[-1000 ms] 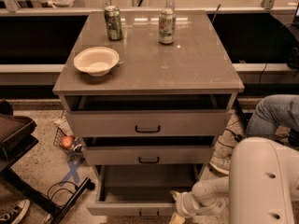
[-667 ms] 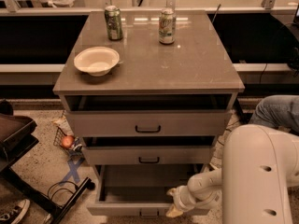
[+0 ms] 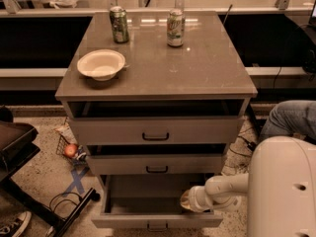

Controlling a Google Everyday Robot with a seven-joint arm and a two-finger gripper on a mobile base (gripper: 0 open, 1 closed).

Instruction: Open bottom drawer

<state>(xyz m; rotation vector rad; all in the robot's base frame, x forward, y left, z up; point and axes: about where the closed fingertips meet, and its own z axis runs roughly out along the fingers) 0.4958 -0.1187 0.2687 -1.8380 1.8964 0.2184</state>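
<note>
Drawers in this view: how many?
3, stacked in the cabinet: top drawer under the tabletop, middle drawer below it, bottom drawer pulled out furthest. The gripper sits inside the bottom drawer's right side. None appear hidden.

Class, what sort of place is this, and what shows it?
Probably a robotics lab: loose cables on the floor, cans on a drawer cabinet, and a robot's pincer at the open bottom drawer.

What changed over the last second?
The gripper moved up in view, slightly deeper over the tray of the bottom drawer. Nothing visibly grabbed or released. The drawer stays pulled out about the same; bowl and cans unmoved.
</note>
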